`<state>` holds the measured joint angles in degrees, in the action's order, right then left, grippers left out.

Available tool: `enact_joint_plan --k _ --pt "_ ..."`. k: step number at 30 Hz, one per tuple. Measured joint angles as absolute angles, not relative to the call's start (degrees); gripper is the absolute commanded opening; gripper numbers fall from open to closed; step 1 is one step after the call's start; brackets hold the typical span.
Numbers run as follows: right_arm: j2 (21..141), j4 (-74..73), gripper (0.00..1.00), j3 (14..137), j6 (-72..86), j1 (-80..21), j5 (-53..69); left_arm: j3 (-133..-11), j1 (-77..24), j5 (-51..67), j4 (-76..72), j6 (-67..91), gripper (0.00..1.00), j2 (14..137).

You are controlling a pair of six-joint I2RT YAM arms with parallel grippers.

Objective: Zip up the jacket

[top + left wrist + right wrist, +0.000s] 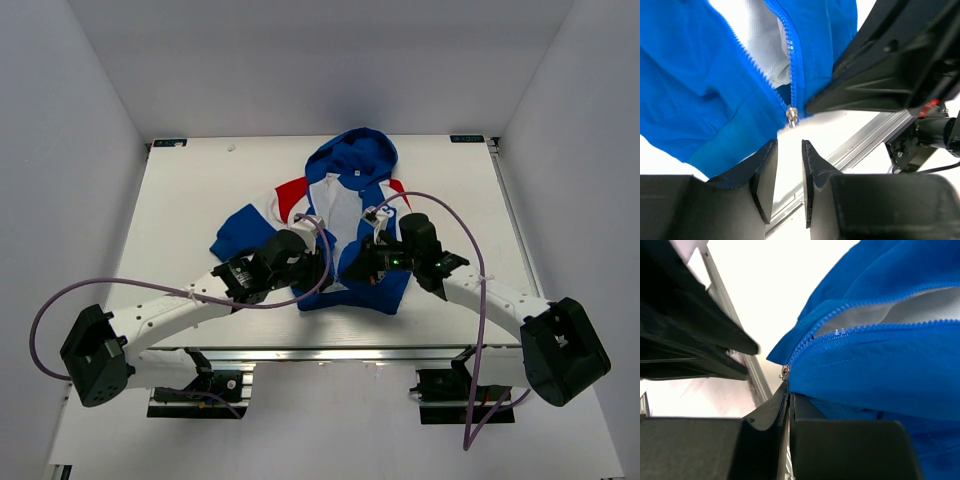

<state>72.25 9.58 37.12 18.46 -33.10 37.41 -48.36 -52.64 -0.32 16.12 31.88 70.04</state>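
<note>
A blue hooded jacket (352,152) with red shoulders lies mid-table on the white table (190,200), hood toward the far edge, its front open on white lining. The left claw (322,268) and right claw (350,268) meet close together over its near hem.

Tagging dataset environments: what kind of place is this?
Likely a lab robot test cell: white table boxed in by plain white walls, left arm and right arm mounted along an aluminium rail, a jacket laid out.
</note>
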Motion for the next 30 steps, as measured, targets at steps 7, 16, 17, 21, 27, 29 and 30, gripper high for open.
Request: enact_joint_plan --k 7,16,17,21,27,29,30 --pt "72.2 10.0 0.0 36.7 19.8 -33.1 35.8 -48.0 -52.6 -0.8 18.7 33.2 0.9 68.3" --pt "72.0 10.5 0.0 36.6 20.8 -33.1 35.8 -42.9 -44.9 5.9 15.2 37.6 0.98 67.2" --pt "71.9 10.5 0.0 36.6 20.8 -33.1 35.8 -41.2 -42.2 8.1 13.0 38.2 0.98 67.0" --pt "71.5 10.5 0.0 36.5 20.8 -33.1 35.7 -34.6 -33.9 18.3 2.9 40.6 0.98 66.7" --pt "71.1 10.5 0.0 36.5 20.7 -33.1 35.7 -31.2 -31.4 33.8 -13.4 44.5 0.98 71.1" --pt "71.1 10.5 0.0 36.5 20.7 -33.1 35.7 -31.2 -31.2 37.6 -18.1 45.7 0.98 73.1" --pt "71.1 10.5 0.0 36.5 20.7 -33.1 35.7 -31.2 -31.2 39.1 -20.2 46.2 0.98 74.1"
